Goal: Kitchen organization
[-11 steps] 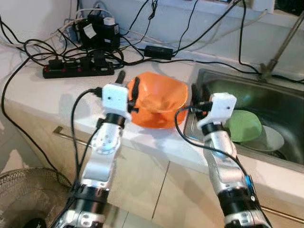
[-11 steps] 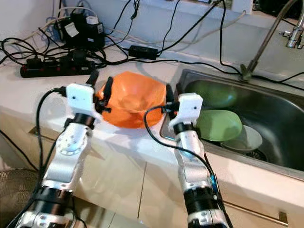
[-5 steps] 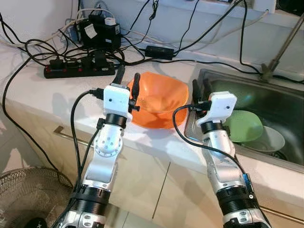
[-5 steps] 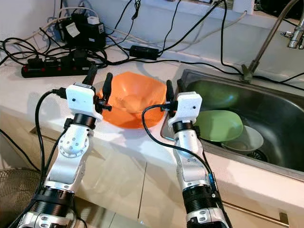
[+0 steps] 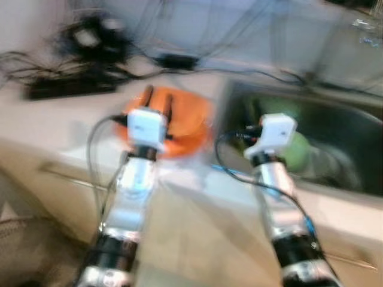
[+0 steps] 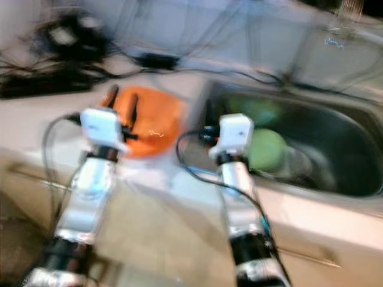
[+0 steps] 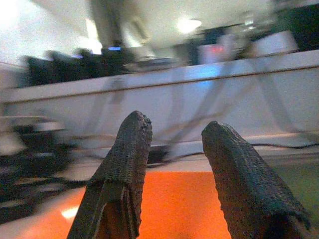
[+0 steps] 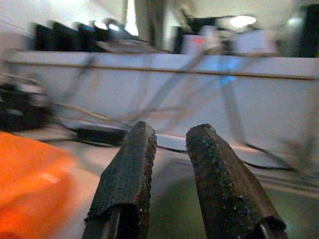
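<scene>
The head views are blurred. An orange bowl (image 5: 182, 122) sits on the white counter (image 5: 72, 128) just left of the sink (image 5: 350, 128). My left gripper (image 5: 158, 98) is over the bowl's near rim, open, with nothing between its fingers (image 7: 127, 149); orange bowl (image 7: 174, 204) shows below them. My right gripper (image 8: 169, 134) is held at the sink's left edge, right of the bowl, open and empty. A green bowl (image 5: 294, 149) lies in the sink beyond the right wrist.
A black power strip (image 5: 66, 88) and a tangle of cables (image 5: 90, 39) lie at the back left of the counter. A black adapter (image 5: 176, 61) lies behind the bowl. A tap (image 5: 365, 24) stands at the far right. Cabinet fronts (image 5: 203, 233) drop below the counter edge.
The bowl has stayed in the same place on the counter. The whole picture has since blurred and shifted, so the camera is moving; both arms have moved along with it.
</scene>
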Tool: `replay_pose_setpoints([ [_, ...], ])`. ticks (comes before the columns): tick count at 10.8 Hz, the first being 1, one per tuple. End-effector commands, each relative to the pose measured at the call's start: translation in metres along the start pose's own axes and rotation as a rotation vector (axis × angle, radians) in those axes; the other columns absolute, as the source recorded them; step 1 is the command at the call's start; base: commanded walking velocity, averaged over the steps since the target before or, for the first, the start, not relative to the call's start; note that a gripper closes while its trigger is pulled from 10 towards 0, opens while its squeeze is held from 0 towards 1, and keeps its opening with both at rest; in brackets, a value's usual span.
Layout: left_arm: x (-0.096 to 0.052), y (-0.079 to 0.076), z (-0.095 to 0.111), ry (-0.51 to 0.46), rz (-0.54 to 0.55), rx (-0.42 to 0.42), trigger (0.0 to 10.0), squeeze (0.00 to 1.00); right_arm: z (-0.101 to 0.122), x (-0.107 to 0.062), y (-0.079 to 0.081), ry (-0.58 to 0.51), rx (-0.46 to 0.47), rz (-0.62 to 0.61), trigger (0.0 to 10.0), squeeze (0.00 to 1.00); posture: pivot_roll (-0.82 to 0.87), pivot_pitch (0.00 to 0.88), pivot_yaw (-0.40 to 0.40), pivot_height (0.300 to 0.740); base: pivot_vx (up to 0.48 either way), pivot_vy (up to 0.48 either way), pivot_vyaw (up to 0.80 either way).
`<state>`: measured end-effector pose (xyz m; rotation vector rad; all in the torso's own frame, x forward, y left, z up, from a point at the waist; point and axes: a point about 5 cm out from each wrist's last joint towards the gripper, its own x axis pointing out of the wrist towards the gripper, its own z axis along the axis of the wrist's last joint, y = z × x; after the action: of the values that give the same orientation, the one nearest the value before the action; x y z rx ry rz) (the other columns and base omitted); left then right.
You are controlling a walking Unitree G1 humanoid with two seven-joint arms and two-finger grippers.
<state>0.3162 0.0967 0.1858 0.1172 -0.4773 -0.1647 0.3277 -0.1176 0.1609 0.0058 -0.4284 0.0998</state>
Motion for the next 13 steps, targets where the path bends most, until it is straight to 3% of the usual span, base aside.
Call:
replay_pose_setpoints([
  [1,0.002,0.006,0.002,-0.010,0.012,0.021,10.0,0.00,0.004,0.003,0.004,-0.019,0.002,0.008,10.0,0.00,0.19,0.018,-0.052,0.740,0.000,-0.371,0.00],
  [9,0.003,0.016,0.000,0.014,0.066,-0.033,10.0,0.00,0.000,0.002,0.011,0.005,0.016,0.047,10.0,0.00,0.19,0.010,-0.059,0.740,0.000,-0.041,0.00],
  [13,0.003,0.014,-0.001,0.023,0.056,-0.031,10.0,0.00,-0.002,0.001,0.014,0.021,0.026,0.062,10.0,0.00,0.19,0.000,-0.060,0.740,0.000,0.238,-0.40],
])
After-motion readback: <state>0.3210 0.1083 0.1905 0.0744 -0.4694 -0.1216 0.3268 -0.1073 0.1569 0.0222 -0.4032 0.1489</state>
